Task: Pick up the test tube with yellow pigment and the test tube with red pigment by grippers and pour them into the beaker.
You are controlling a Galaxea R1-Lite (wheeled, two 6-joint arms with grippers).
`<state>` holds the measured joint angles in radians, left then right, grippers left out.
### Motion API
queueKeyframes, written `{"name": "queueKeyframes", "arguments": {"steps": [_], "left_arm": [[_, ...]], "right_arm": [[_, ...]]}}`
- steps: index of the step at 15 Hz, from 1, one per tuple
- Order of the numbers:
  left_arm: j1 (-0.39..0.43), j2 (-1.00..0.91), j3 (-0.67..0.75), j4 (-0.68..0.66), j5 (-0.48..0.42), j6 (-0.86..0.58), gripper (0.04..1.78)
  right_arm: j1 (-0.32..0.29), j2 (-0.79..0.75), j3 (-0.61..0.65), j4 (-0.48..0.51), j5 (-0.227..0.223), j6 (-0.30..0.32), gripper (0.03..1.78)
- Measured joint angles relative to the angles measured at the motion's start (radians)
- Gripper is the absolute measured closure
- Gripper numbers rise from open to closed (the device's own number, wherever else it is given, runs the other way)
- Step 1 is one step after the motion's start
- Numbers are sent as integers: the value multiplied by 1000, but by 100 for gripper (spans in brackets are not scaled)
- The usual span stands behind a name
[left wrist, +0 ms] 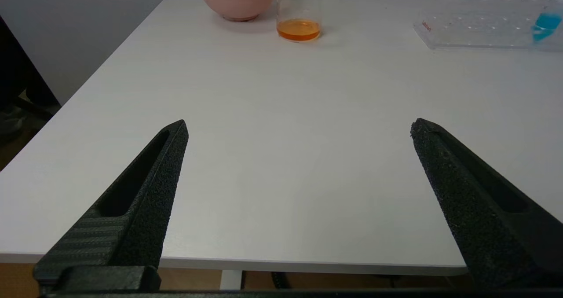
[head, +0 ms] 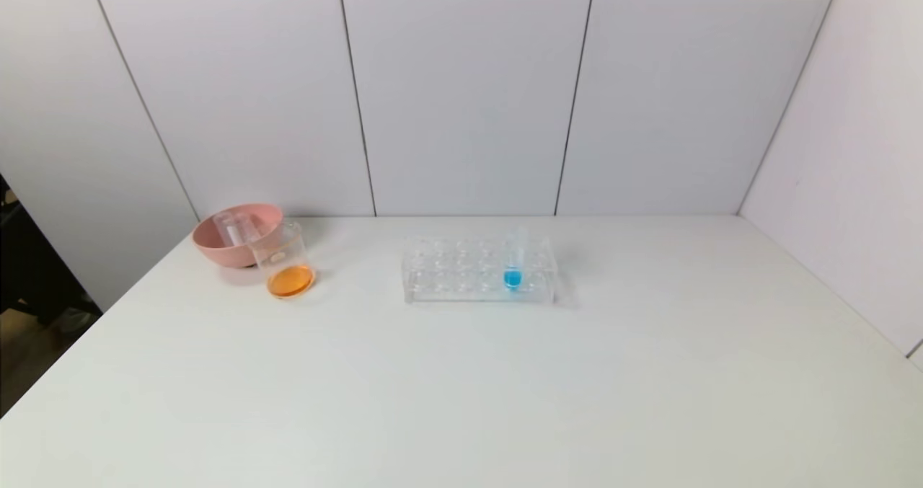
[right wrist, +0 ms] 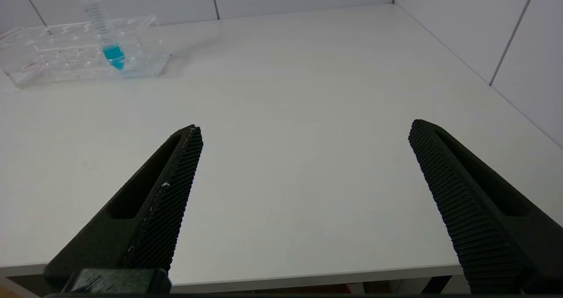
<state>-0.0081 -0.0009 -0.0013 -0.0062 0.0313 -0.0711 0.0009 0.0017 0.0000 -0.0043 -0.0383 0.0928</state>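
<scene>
Since the beaker (head: pixel 286 261) near the table's far-left corner holds orange liquid, we're basically done, with both grippers (left wrist: pixel 299 128) (right wrist: pixel 303 128) spread wide and empty.

Small clear cylindrical beaker (head: pixel 284 261) holds orange liquid; round pink plastic bowl (head: pixel 232 237); clear tube's liquid (head: pixel 513 279) is blue.

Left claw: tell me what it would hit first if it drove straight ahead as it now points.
Likely the beaker holding orange liquid, far across the bare table. The open left claw aims roughly at it, though depth is hard to judge.
</scene>
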Motion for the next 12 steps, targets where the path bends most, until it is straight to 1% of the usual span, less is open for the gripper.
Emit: {"name": "queueKeyframes", "arguments": {"steps": [2,12], "left_arm": [[0,0,1,-1,1,-23,6],[6,0,1,-2,0,-23,6]], "right_arm": [[0,0,0,0,0,0,10],[-1,0,0,0,0,1,10]]}}
